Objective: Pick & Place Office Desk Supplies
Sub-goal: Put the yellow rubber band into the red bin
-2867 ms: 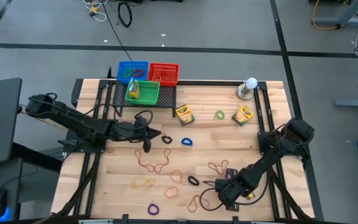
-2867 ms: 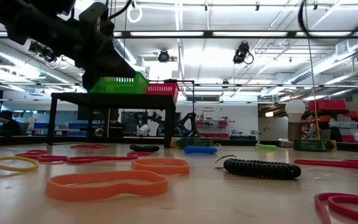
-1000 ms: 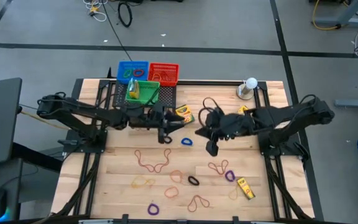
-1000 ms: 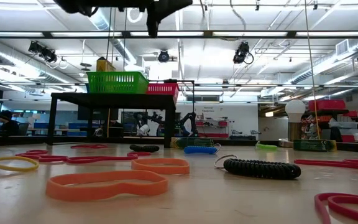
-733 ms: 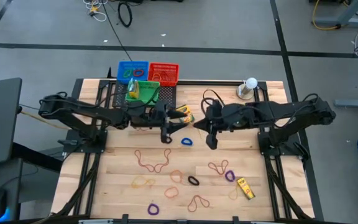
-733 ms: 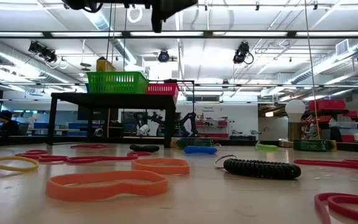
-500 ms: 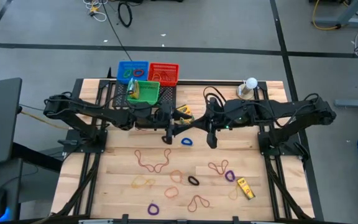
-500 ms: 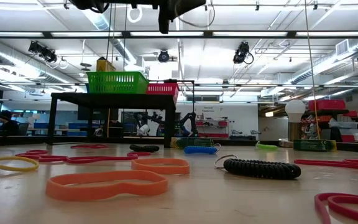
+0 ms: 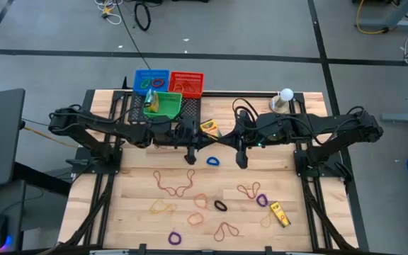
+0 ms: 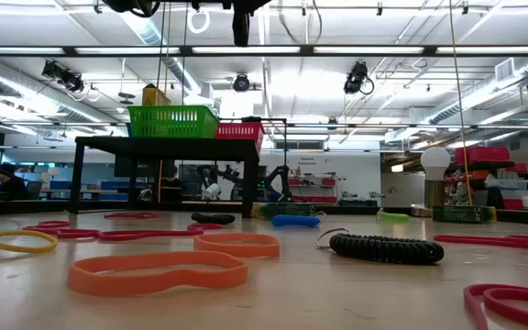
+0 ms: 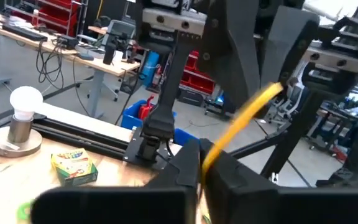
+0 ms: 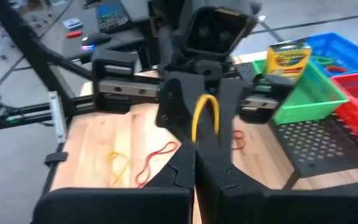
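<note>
Item: yellow rubber band point(image 12: 205, 118), mid-air at surface centre, 12 o'clock of blue band point(image 9: 212, 161).
Grip: we see left gripper point(image 9: 191, 155) and right gripper point(image 9: 241, 159) both clamped on it.
Handling: light, stretchy; hold either end.

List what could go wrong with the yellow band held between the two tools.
1. The left tool and the right tool both clamp the yellow band above the table. If either arm pulls away before one lets go, the band could stretch and snap loose.
2. If both let go, it would likely fall among the loose bands rather than into the green basket.
</note>
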`<action>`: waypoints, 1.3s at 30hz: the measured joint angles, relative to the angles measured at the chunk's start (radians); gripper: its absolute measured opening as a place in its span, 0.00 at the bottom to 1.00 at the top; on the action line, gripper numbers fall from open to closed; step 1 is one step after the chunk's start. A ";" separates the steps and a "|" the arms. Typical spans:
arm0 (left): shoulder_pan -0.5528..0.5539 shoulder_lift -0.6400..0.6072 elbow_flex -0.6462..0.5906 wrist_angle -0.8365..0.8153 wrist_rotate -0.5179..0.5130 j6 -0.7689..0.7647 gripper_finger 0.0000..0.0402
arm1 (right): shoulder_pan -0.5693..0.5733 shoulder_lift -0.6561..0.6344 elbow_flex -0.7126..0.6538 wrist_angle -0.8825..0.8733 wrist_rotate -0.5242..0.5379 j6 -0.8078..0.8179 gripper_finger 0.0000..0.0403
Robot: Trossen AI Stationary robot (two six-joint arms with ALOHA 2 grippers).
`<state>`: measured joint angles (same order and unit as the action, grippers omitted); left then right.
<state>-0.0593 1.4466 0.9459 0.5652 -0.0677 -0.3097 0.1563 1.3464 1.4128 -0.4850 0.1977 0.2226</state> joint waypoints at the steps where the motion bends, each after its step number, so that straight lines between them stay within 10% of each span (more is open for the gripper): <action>1: 0.000 -0.002 0.000 -0.004 0.000 -0.010 0.02 | 0.000 0.000 0.000 0.000 0.016 0.000 0.01; 18: -0.041 -0.265 0.000 -0.400 -0.129 -0.208 0.01 | -0.011 0.000 0.000 -0.034 0.120 0.015 0.26; 29: 0.076 -0.327 0.135 -0.556 -0.258 -0.229 0.01 | -0.020 0.000 0.000 -0.050 0.121 -0.057 0.02; 39: 0.416 -0.282 0.230 -0.672 -0.176 -0.156 0.01 | -0.033 0.000 0.000 -0.067 0.116 -0.082 0.02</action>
<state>0.3562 1.1645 1.1755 -0.1065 -0.2436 -0.4659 0.1238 1.3465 1.4124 -0.5518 0.3132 0.1410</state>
